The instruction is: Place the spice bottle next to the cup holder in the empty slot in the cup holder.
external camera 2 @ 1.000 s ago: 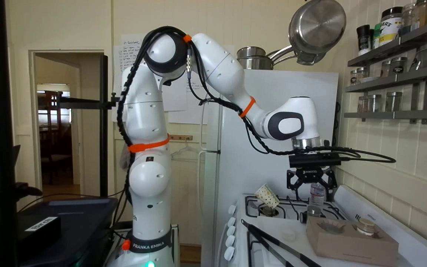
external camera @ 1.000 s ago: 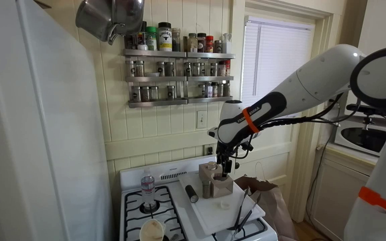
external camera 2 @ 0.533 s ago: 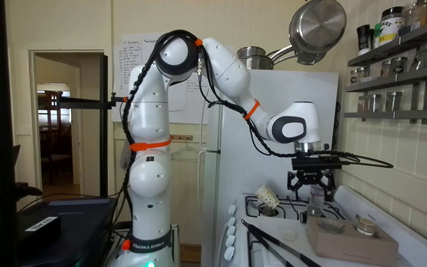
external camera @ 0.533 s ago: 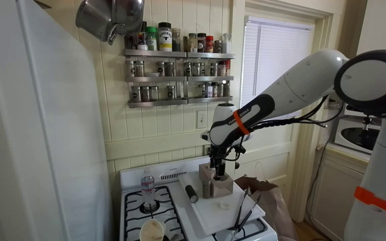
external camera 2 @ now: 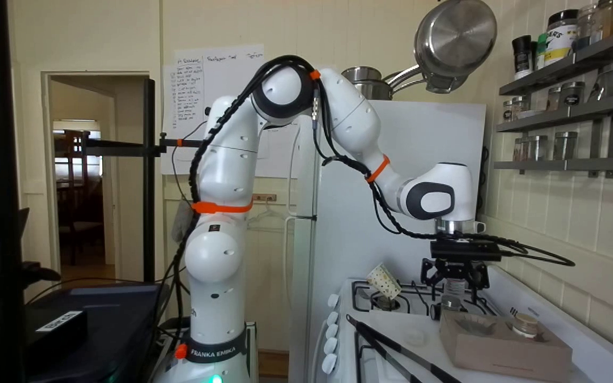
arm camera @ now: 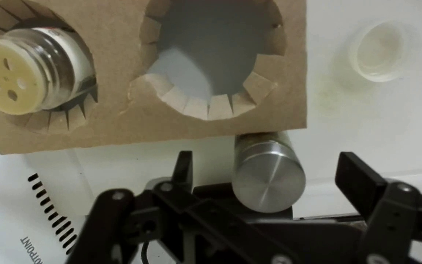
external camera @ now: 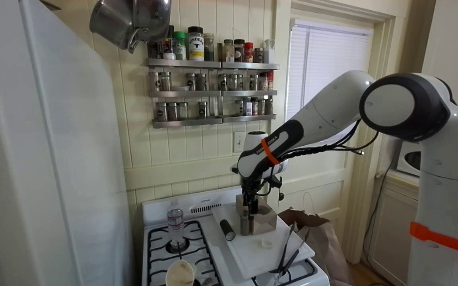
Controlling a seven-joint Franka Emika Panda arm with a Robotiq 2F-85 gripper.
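Lower than a second ago, the arm (external camera 2: pixel 351 109) has brought its claw (external camera 2: pixel 454 297) down and slightly rightward in an exterior view, while the spice bottle (arm camera: pixel 269 179) and the cup holder (arm camera: pixel 117 73) have not shifted. The bottle stands on the white worktop (external camera: pixel 253 256), just beside the holder; its metal top sits right of lower centre in the wrist view, and whether bottle and cardboard touch cannot be told. The claw is spread, its fingers (arm camera: pixel 359 183) well apart with a gap on either side of that top, so it pinches nothing. The step in hand looks to be lining up for the grasp; lifting and placing remain undone. The next move seems to call for a straight descent until the bottle sits between the fingers, without catching the cardboard edge close by, though how much height remains is hard to judge. Once gripped, the bottle should rise until its base clears the holder's top, then travel toward the upper middle of the wrist view, over the empty slot (arm camera: pixel 218 106) with its folded flaps, and go down upright. The other slot (arm camera: pixel 59 121), at upper left, already holds a jar (arm camera: pixel 9 77) with a perforated lid.
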